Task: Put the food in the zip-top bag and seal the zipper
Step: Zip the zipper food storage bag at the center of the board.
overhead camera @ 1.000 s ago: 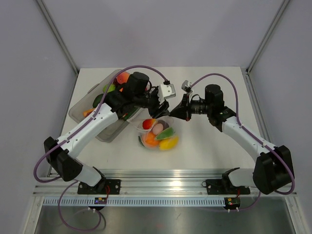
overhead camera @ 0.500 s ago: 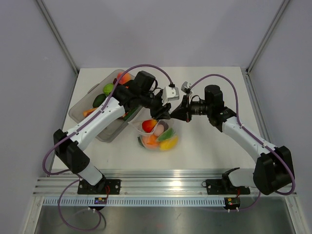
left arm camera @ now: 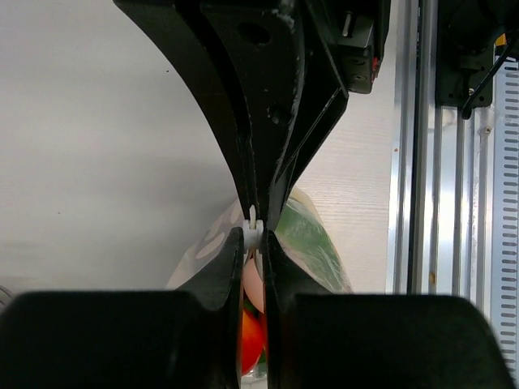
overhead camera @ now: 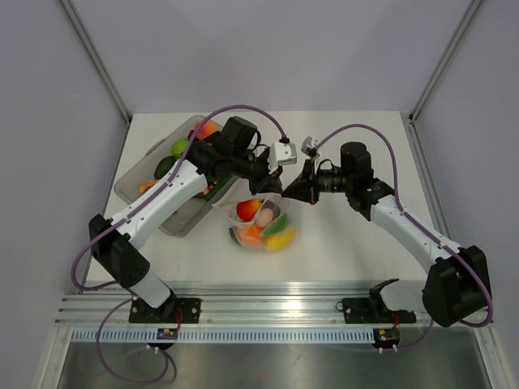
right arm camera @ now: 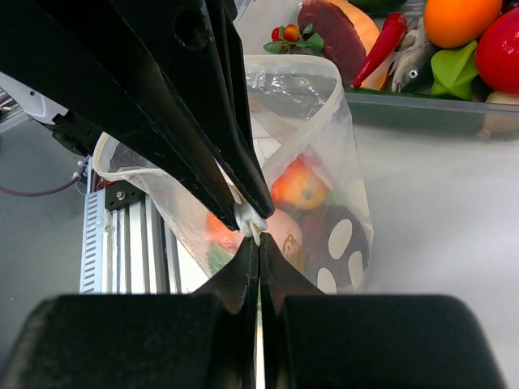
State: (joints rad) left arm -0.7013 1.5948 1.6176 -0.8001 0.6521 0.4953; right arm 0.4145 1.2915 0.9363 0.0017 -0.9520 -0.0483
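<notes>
The zip-top bag (overhead camera: 263, 225) lies mid-table with the food (overhead camera: 248, 210) inside: red, orange, green, yellow and pink pieces. Both grippers meet tip to tip above its far edge. My left gripper (overhead camera: 272, 189) is shut on the small white piece of the zipper (left arm camera: 253, 233), seen between its fingertips in the left wrist view. My right gripper (overhead camera: 289, 193) is shut on the bag's edge right beside that piece (right arm camera: 246, 217). In the right wrist view the bag (right arm camera: 324, 130) hangs open in a loop beyond the fingers, a red-orange fruit (right arm camera: 298, 185) showing through it.
A clear rectangular tray (overhead camera: 132, 185) with more toy fruit and vegetables (overhead camera: 180, 147) stands at the left, under the left arm. The same tray's contents (right arm camera: 454, 24) fill the top of the right wrist view. The metal rail (overhead camera: 268, 304) runs along the near table edge.
The left arm sank slightly at the bag's mouth and its jaws closed on the white zipper piece. The right gripper stayed shut at the same spot.
</notes>
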